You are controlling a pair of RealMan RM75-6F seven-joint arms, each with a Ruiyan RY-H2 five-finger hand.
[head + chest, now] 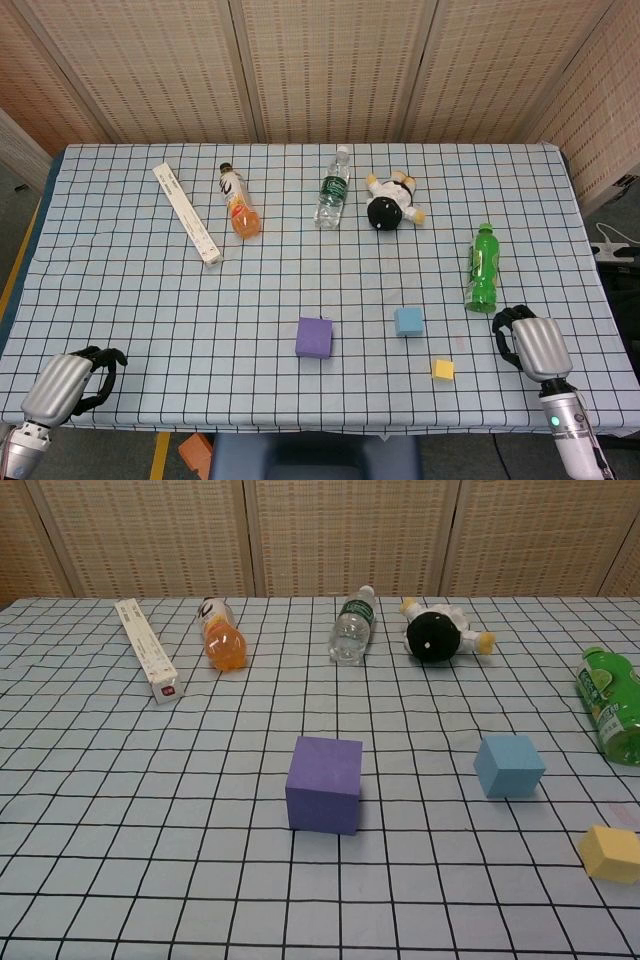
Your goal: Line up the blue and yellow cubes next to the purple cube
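So nothing's really lined up yet, from what I can see. The big purple foam cube (314, 337) sits near the front middle of the checked-cloth surface (120, 300). The light blue foam cube (408, 321) is off to its right with a clear gap between them, and the small yellow foam cube (443, 370) is further right again and closer to the front edge, apart from both. Three cubes, no row.

Neither hand is holding anything. The left hand (72, 383) hovers at the front left corner, fingers curled in on nothing. The right hand (532, 342) is at the front right, also curled and empty, near the yellow cube and just below the lying green plastic bottle (482, 267). The chest view shows no hands at all.

My guess: both moves are still to do, blue and yellow each need shifting over beside the purple one.
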